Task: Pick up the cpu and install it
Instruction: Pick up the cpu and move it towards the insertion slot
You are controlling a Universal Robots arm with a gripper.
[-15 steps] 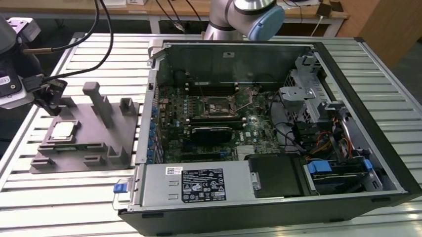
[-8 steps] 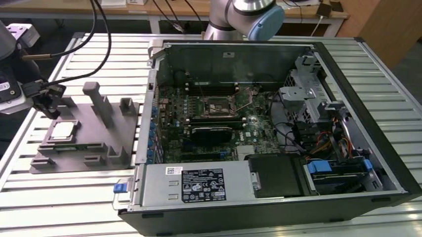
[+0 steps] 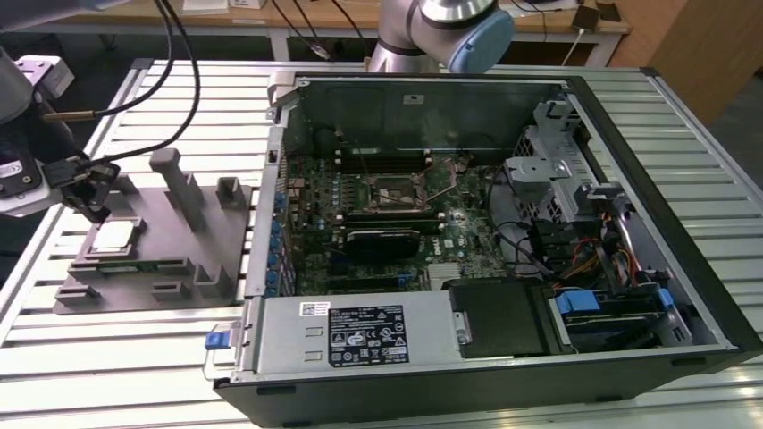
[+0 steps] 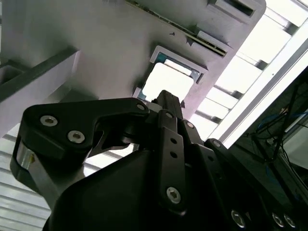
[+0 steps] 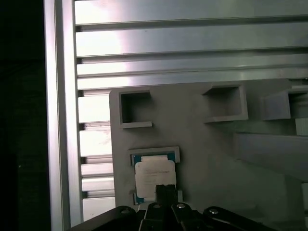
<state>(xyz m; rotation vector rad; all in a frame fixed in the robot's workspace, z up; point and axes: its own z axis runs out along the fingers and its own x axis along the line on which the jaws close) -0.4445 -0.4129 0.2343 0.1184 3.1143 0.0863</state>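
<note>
Pickup step, apparently: gripper (image 3: pixel 96 207) poised just over cpu (image 3: pixel 116 237), seated in a recess of block (image 3: pixel 179 259) at the exterior view's left, well apart from socket (image 3: pixel 394 192) inside case (image 3: pixel 417 98). Nothing held; gripper shut. Calls for squaring to cpu's edges. Hidden behind gripper in both wrist views: part of cpu; contact unclear.

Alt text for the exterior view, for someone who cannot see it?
The gripper hangs close over the cpu, which lies in a recess of the grey block. On the exterior view's right, an open computer case sits on the slatted table.
</note>
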